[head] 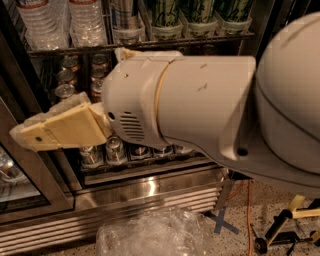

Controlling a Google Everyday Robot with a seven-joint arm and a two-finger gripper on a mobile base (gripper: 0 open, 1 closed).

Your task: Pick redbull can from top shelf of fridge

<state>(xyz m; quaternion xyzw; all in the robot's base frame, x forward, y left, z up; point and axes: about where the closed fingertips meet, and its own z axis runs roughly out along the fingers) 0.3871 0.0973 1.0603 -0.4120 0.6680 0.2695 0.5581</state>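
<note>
The fridge [150, 185] fills the view, with a stainless base and grille. Its top shelf [200, 40] is a dark wire rack lined with clear trays. A slim silver-and-blue can, which looks like the redbull can [125, 14], stands on it, cut off by the top edge of the view. My gripper [27, 136], cream-coloured, points left at mid-left, well below that shelf and left of the can, in front of the lower rack. It holds nothing that I can see. My big white arm [200, 105] hides the middle of the fridge.
Water bottles [65, 22] stand left of the can and green-and-white cans [197, 12] stand to its right. Short cans [115, 149] line the lower rack. A glass door [20, 180] is at left. Crumpled clear plastic [155, 232], a blue tape cross [223, 224] and a yellow-black stand [285, 225] are on the floor.
</note>
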